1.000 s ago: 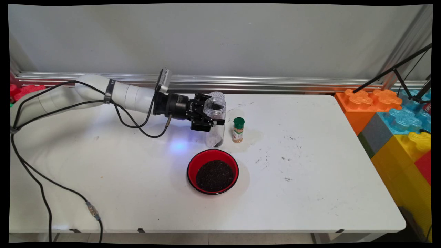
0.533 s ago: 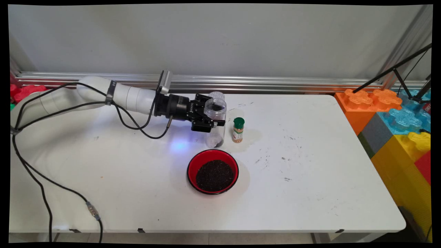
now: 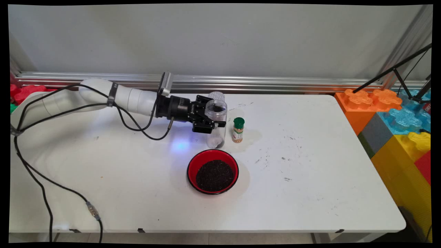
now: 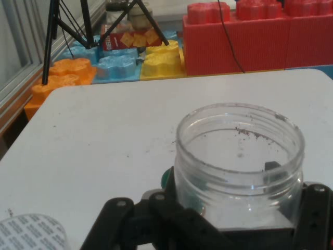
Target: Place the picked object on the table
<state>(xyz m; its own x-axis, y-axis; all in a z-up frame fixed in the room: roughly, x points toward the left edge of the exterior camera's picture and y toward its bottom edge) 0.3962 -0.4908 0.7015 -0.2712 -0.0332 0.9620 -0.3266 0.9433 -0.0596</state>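
While my arm reaches in from the left, I see its gripper (image 3: pixel 216 124) clamped on the open clear jar (image 3: pixel 216 122), which stands upright on the white table (image 3: pixel 310 172). Just right of the jar stands a green-capped spice bottle (image 3: pixel 238 130). Nearer me sits a red bowl (image 3: pixel 213 171) holding dark grains.

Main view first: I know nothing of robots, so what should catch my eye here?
The gripper reaches in from the left with its fingers shut on a clear open jar near the table's middle. Just in front sits a red bowl full of dark grains, and a small green-capped spice bottle stands right of the jar. Big coloured blocks crowd the table's right end.
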